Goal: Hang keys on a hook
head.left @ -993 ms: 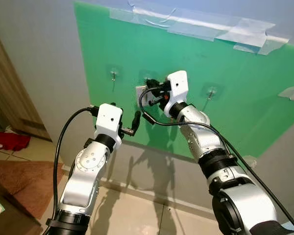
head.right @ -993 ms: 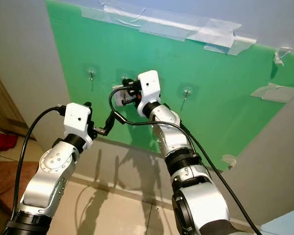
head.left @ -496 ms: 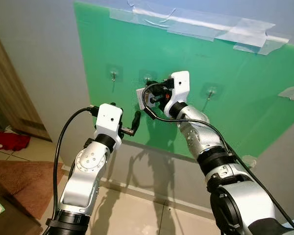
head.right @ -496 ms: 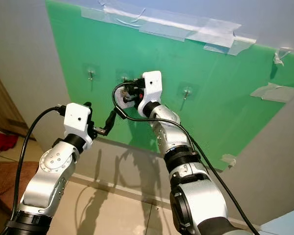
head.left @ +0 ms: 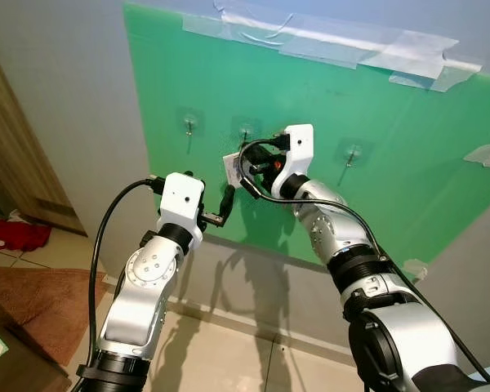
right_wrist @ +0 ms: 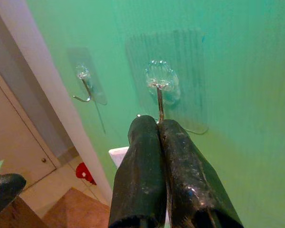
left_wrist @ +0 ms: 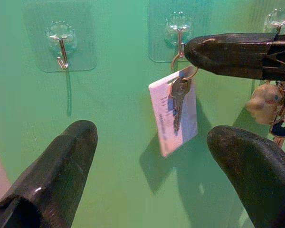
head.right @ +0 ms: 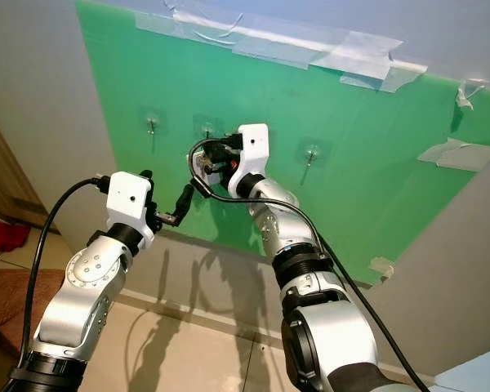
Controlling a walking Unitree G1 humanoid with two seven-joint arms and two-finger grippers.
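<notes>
Pressing up against the green board (head.left: 392, 163), the right gripper (right_wrist: 157, 124) has its fingers together, pinched on the key ring (left_wrist: 184, 71) right at the middle hook (left_wrist: 179, 34); whether the ring is seated over the hook tip, cannot tell; a key (left_wrist: 178, 95) and a white tag (left_wrist: 173, 113) dangle below the ring, tag tilted, lying close against the board; more keys and a small beige charm (left_wrist: 263, 99) hang by the gripper body; left gripper (left_wrist: 152, 175) hovers lower, fingers apart, holding nothing, well apart from the tag; left hook (left_wrist: 61, 45) bare, open board around it; right hook (head.left: 353, 152) near the right arm; board's left edge meets grey wall (head.left: 65, 98); tape strips (head.left: 327, 45) along the top edge; tiled floor (head.left: 229, 359) below; a red cloth (head.left: 15, 235) by the doorway.
</notes>
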